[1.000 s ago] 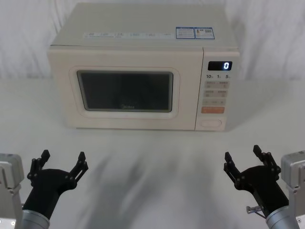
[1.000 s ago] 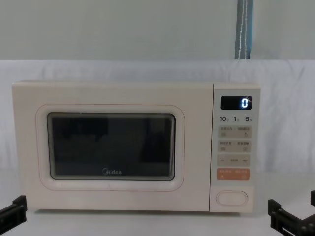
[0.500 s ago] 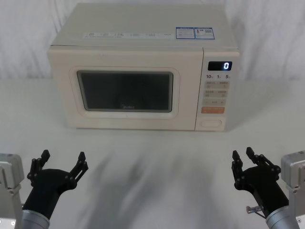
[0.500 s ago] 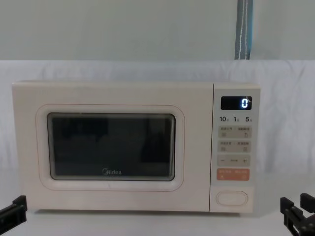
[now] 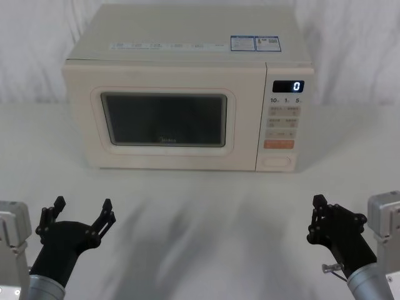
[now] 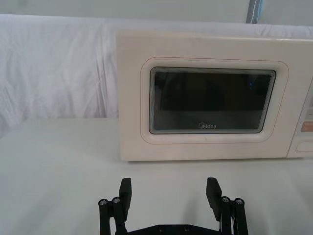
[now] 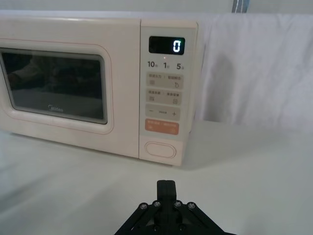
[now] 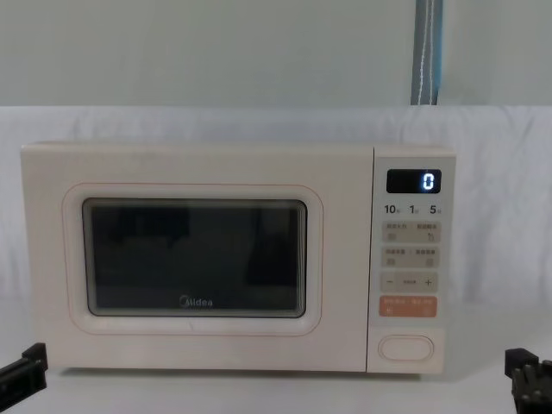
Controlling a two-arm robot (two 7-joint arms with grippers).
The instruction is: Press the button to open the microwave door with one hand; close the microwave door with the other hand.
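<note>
Cream everywhere up front: looking at the door, shut flush with the oven body, dark window facing the robot. Nothing opened yet, by the look of it. Down at the foot of the control strip, just under the orange key, spotting the button, wide, blank and untouched.

Over to the right gripper: low above the table, well short of the oven, prongs pinched together into one blunt tip. Makes sense for a press, being narrow enough to land on that wide pill without brushing the keys above. Roughly in line with the control strip too, pointing forward at it.

Across to the left gripper: parked low on the other side, prongs spread wide apart, holding nothing, aimed at the door's left part. Probably waiting there on purpose, kept back from the swing yet placed to push the panel home once sprung. Hinge side: cannot tell from here.

All left to do: reach in, press, then close.
</note>
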